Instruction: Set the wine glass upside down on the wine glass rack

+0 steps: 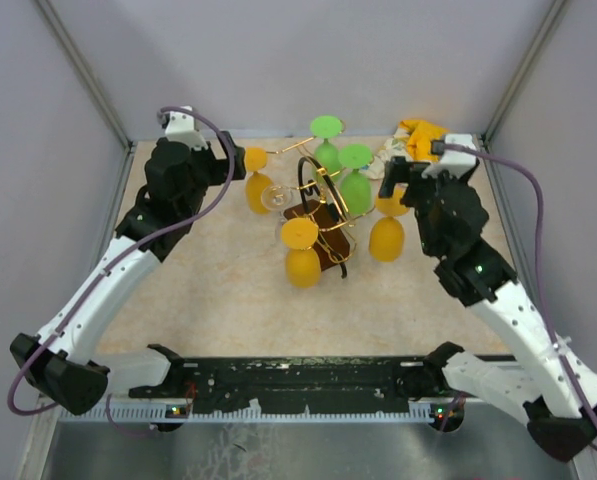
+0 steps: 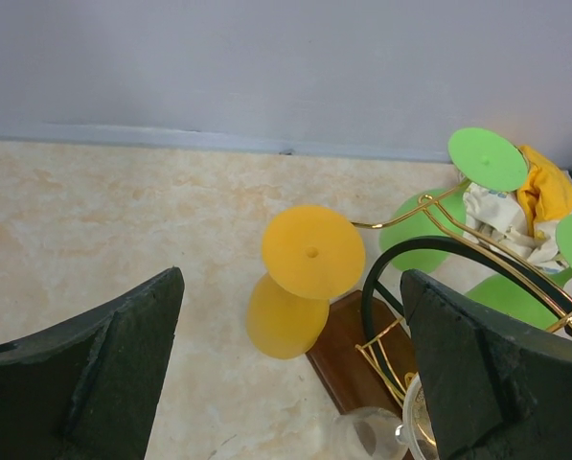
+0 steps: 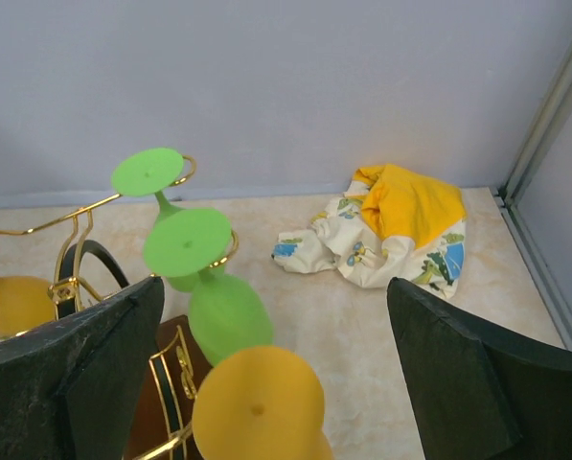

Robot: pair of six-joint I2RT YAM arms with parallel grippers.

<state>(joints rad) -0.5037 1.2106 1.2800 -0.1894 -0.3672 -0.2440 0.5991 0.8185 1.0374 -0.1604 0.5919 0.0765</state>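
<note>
"Where's the glass?"

"I see the clear wine glass [image 1: 274, 198] at the left of the gold wire rack with dark wooden base [image 1: 323, 228], on the middle of the worktop [image 1: 208, 290]."

"Claws?"

"My left claw [image 2: 290, 276] and right claw [image 3: 274, 283] both gape wide, empty."

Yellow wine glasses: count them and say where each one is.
3, all upside down around the rack: the left glass, the near glass and the right glass. The arms could hide more.
</note>
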